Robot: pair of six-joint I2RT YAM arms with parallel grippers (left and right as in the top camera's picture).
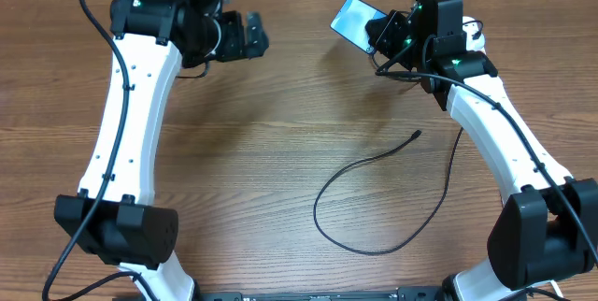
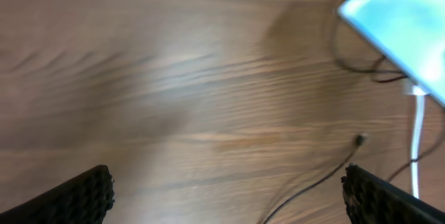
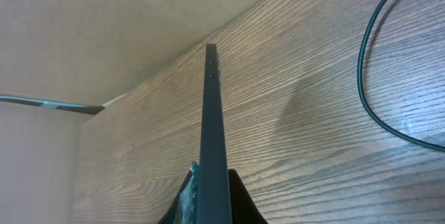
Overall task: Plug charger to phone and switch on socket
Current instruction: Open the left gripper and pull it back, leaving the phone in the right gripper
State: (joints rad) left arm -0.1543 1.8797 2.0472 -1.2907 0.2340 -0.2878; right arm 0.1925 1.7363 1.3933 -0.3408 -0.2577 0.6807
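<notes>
The right gripper (image 1: 381, 32) is clamped on the slim blue-screened smartphone (image 1: 353, 21), lifted at upper right. The left gripper (image 1: 252, 35), upper centre, gapes empty. It should pinch the thin black charger cable (image 1: 332, 184) just behind its connector tip (image 1: 416, 135), centre-right on the wooden table (image 1: 262, 151). The right wrist view shows the smartphone's dark edge, pinched straight.
</notes>
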